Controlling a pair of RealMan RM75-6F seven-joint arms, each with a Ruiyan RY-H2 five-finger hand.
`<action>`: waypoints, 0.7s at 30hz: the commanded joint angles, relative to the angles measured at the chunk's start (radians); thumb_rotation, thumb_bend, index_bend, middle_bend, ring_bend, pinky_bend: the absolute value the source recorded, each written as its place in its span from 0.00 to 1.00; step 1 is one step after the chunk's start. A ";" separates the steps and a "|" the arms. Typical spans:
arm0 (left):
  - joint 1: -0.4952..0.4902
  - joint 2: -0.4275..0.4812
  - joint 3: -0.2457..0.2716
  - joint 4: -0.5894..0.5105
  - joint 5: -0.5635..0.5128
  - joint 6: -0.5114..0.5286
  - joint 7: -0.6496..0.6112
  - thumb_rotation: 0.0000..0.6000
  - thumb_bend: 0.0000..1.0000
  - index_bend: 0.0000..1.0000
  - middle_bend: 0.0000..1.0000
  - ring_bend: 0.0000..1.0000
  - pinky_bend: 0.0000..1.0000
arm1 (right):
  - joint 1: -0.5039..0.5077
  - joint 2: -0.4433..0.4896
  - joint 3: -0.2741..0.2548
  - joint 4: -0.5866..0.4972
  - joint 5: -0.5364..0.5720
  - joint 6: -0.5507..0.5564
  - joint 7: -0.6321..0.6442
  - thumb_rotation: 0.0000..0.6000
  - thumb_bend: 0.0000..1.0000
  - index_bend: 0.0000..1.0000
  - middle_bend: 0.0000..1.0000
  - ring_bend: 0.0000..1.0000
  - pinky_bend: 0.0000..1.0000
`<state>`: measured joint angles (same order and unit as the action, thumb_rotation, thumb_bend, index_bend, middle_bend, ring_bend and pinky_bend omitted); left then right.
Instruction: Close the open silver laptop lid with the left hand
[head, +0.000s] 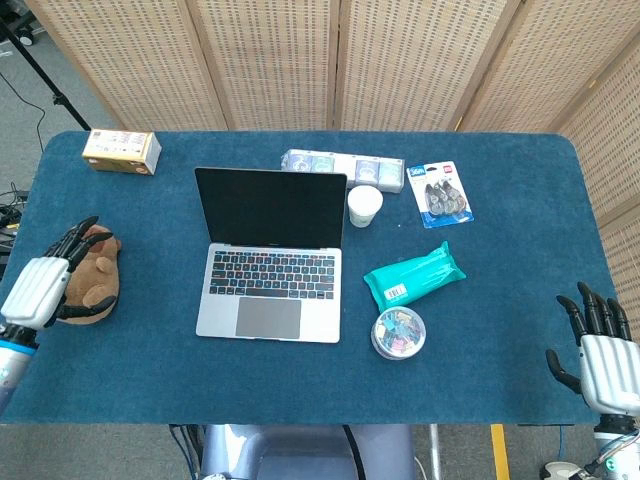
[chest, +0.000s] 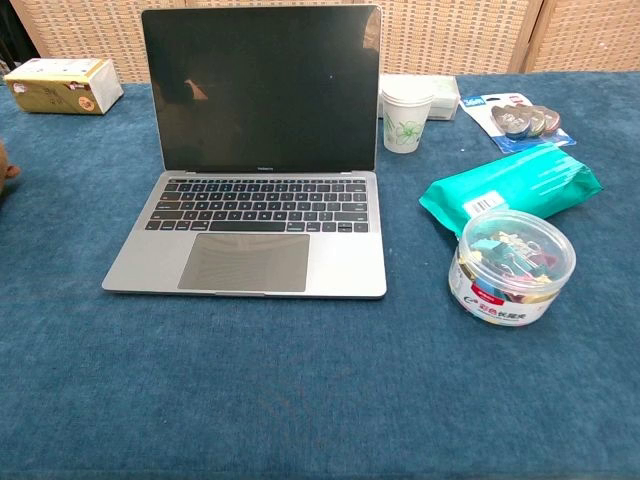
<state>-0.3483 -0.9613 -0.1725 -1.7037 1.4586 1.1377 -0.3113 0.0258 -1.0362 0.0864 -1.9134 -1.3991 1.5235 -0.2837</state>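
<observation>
Plainly, scene: a table covered in dark blue cloth (head: 300, 385) is standing in front of woven cane screen panels.
Laptop: the open silver laptop (head: 270, 293) is sitting left of the table's middle, its keyboard deck flat on the cloth and its dark screen (chest: 262, 88) standing upright, facing the robot; nothing is touching it.
Left hand: the white and black left hand (head: 50, 289) is hovering at the table's left edge, well apart from the laptop, fingers spread and slightly curled, holding nothing; it is overlapping the brown plush toy (head: 96, 276) in the head view, and whether it is touching the toy cannot be told.
Right hand: the white and black right hand (head: 600, 350) is showing at the lower right corner past the table's edge, fingers pointing up and apart, gripping nothing.
Beside the laptop: a white paper cup (head: 364, 206) is standing just beside the screen's right edge; a teal soft packet (head: 413, 274) is lying right of the keyboard, and a round clear tub of coloured binder clips (head: 398, 332) is sitting near the packet, closer to the robot.
Far side: a yellow and white cardboard box (head: 122, 151) is resting at the far left; a long clear-wrapped pack (head: 340, 166) is lying behind the cup, with a blue blister card (head: 440, 194) to its right.
</observation>
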 joint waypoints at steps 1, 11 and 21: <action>-0.129 0.036 -0.042 0.092 -0.026 -0.163 -0.062 1.00 0.19 0.16 0.01 0.06 0.16 | -0.002 0.002 -0.002 0.000 -0.002 0.001 0.003 1.00 0.38 0.14 0.00 0.00 0.00; -0.242 -0.036 -0.100 0.185 -0.067 -0.194 0.034 1.00 0.19 0.16 0.02 0.06 0.15 | -0.008 0.008 -0.008 -0.003 -0.005 0.004 0.009 1.00 0.38 0.14 0.00 0.00 0.00; -0.314 -0.047 -0.117 0.171 -0.074 -0.220 0.096 1.00 0.19 0.16 0.01 0.05 0.14 | -0.008 0.011 -0.012 -0.003 -0.008 0.000 0.019 1.00 0.37 0.14 0.00 0.00 0.00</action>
<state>-0.6549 -1.0058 -0.2886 -1.5330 1.3854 0.9243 -0.2190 0.0176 -1.0248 0.0749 -1.9165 -1.4075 1.5233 -0.2644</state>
